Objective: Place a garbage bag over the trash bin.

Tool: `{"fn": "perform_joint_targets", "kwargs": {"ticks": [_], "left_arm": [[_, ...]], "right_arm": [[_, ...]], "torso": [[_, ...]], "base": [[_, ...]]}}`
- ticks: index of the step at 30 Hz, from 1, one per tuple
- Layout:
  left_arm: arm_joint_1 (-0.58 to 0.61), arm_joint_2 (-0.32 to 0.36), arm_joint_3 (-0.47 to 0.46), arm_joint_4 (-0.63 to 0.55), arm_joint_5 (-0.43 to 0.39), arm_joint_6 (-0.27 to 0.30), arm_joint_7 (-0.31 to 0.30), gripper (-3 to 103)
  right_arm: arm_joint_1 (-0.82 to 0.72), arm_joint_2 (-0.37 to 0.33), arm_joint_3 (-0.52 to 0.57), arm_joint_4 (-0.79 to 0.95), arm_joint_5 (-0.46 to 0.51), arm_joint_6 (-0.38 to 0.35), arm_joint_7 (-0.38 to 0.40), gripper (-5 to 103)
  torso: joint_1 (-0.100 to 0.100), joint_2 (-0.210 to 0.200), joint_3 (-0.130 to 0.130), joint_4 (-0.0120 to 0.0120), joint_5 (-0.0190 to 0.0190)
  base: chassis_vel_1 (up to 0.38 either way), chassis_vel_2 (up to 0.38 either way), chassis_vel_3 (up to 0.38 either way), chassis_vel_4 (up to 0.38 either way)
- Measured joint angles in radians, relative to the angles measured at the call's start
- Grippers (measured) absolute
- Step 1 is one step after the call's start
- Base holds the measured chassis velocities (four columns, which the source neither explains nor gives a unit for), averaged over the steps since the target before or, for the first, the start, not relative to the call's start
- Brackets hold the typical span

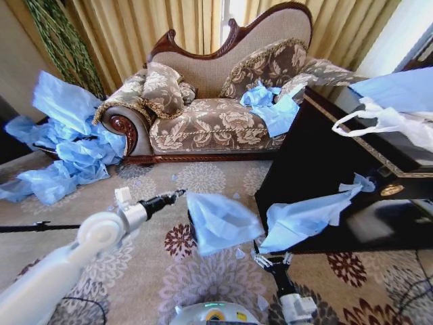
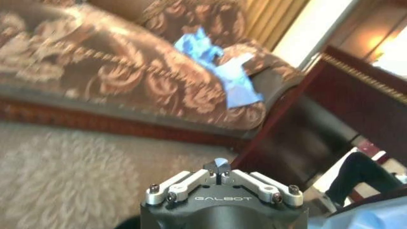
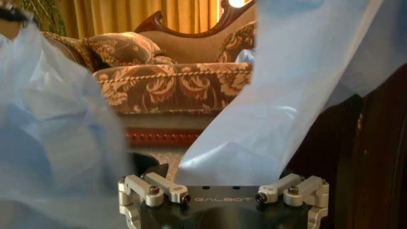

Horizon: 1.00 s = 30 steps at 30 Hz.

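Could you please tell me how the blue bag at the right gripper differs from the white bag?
The garbage bag is light blue; the white bag is white. The garbage bag stretches from the right gripper up to the dark cabinet; the white bag lies on top of it, showing a loop handle. Both are thin crinkled plastic.

One sofa, one white plastic bag, two robot arms

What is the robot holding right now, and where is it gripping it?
The left gripper pinches a blue bag by its edge; the right gripper holds nothing.
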Motion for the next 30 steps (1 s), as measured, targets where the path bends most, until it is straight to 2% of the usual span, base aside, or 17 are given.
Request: {"fn": "perform_joint_targets", "kwargs": {"ticks": [6,17,23,27,30], "left_arm": [[-0.060,0.008,0.042,-0.019,0.002,-0.001,0.012,0],[-0.216,0.034,0.180,-0.048,0.003,-0.001,0.024,0],[-0.277,0.052,0.204,-0.038,-0.033,-0.001,0.032,0],[-0.294,0.061,0.204,-0.029,-0.049,0.000,0.035,0],[-0.302,0.064,0.204,-0.026,-0.056,0.000,0.037,0]], "right_arm": [[0.004,-0.016,0.004,0.026,0.036,-0.009,0.001,100],[-0.048,-0.046,-0.109,0.175,0.164,-0.093,0.028,100],[-0.061,-0.056,-0.202,0.231,0.149,-0.102,0.041,101],[-0.065,-0.063,-0.248,0.267,0.130,-0.110,0.056,90],[-0.068,-0.068,-0.254,0.282,0.118,-0.111,0.058,89]], "torso": [[0.000,0.000,0.000,0.0002,0.0000],[0.000,0.000,0.000,0.0000,-0.0002],[0.000,0.000,0.000,0.0003,-0.0001],[0.000,0.000,0.000,0.0003,-0.0002],[0.000,0.000,0.000,0.0003,-0.0001]], "base": [[0.000,0.000,0.000,0.000],[0.000,0.000,0.000,0.000],[0.000,0.000,0.000,0.000],[0.000,0.000,0.000,0.000],[0.000,0.000,0.000,0.000]]}}
